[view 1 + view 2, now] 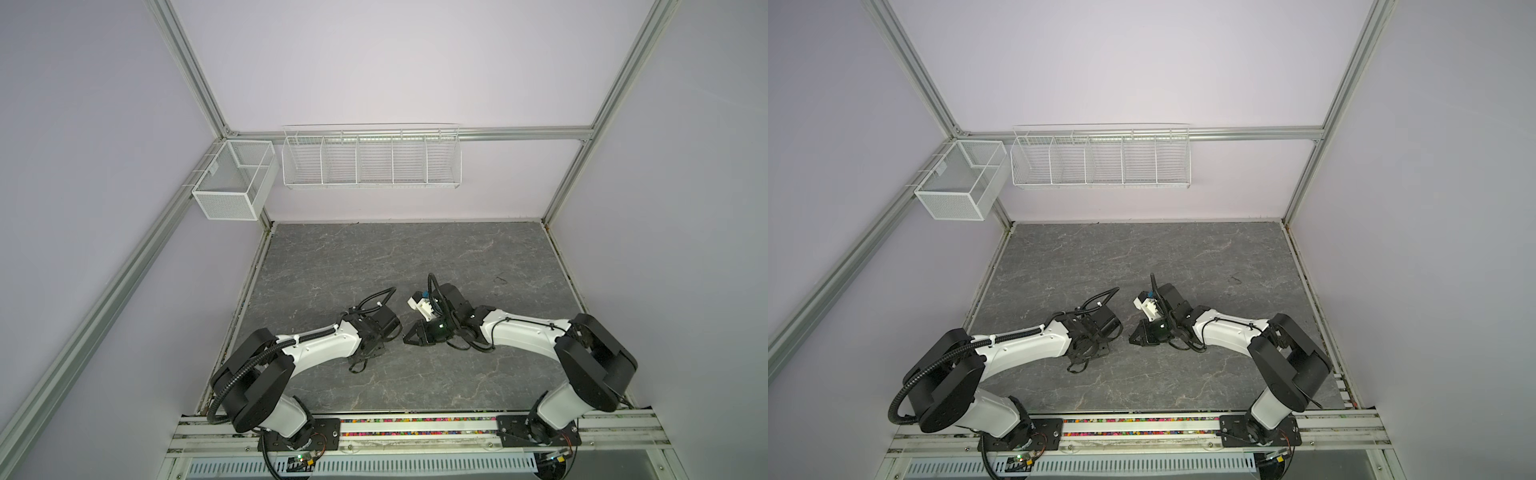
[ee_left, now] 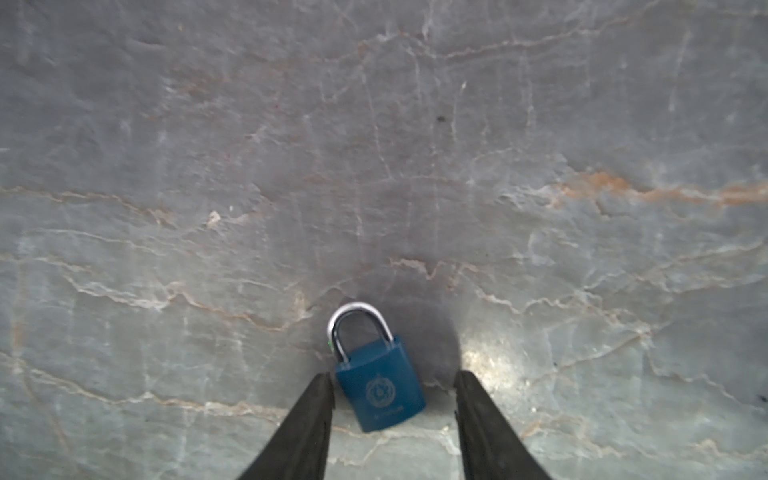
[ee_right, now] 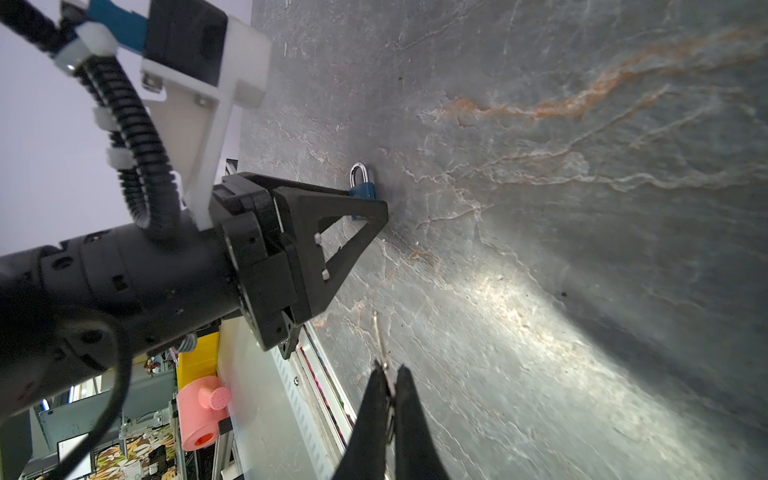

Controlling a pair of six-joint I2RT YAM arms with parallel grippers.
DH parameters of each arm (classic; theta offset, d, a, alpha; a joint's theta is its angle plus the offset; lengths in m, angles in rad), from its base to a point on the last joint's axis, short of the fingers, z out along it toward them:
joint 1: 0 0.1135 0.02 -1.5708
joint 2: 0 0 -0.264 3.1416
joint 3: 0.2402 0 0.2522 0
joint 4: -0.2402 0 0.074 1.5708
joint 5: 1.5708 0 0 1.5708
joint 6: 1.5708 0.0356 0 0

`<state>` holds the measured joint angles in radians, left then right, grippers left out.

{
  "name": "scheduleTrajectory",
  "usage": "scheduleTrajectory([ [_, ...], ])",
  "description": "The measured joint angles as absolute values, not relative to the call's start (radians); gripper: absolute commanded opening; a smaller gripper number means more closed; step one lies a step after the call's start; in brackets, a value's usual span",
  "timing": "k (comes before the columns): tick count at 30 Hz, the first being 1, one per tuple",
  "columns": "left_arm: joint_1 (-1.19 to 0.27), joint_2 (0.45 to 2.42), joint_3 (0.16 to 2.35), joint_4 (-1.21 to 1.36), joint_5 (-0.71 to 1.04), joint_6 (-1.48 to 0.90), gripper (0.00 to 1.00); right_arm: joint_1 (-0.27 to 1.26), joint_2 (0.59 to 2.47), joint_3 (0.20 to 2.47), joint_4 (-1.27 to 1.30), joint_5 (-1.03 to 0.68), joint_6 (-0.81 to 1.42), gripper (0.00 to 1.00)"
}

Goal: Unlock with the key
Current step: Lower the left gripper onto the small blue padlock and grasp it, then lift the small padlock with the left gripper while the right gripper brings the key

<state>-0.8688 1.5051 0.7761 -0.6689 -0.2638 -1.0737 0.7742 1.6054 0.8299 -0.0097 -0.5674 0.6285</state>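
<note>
Two grippers meet just below centre in both top views; the left gripper (image 2: 395, 375) is parted astride the flat-lying blue padlock (image 2: 380, 392), shackle pointing away from its wrist; the right gripper (image 3: 388, 370) clamps the key (image 3: 377, 332), blade aimed lengthwise toward that padlock.

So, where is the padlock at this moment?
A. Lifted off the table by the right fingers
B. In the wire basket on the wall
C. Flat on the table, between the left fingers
C: the left wrist view shows the padlock lying flat on the table, between the open left fingers.
</note>
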Motion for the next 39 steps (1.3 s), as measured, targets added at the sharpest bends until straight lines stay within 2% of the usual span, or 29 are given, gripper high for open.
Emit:
scheduleTrajectory([
  [4, -0.867, 1.512, 0.776, -0.639, -0.261, -1.073, 0.39, 0.774, 1.605, 0.83, -0.01, -0.567, 0.629, 0.07],
  [18, -0.864, 1.525, 0.777, -0.636, -0.256, -1.031, 0.35, 0.774, 1.605, 0.827, -0.009, -0.564, 0.636, 0.07],
  [25, -0.859, 1.518, 0.769, -0.632, -0.243, -1.008, 0.2, 0.776, 1.605, 0.823, -0.002, -0.561, 0.648, 0.07],
  [32, -0.858, 1.518, 0.773, -0.637, -0.239, -0.99, 0.0, 0.788, 1.603, 0.811, 0.01, -0.546, 0.666, 0.07],
  [39, -0.858, 1.464, 0.807, -0.694, -0.239, -0.986, 0.0, 0.815, 1.566, 0.788, 0.017, -0.503, 0.709, 0.07],
])
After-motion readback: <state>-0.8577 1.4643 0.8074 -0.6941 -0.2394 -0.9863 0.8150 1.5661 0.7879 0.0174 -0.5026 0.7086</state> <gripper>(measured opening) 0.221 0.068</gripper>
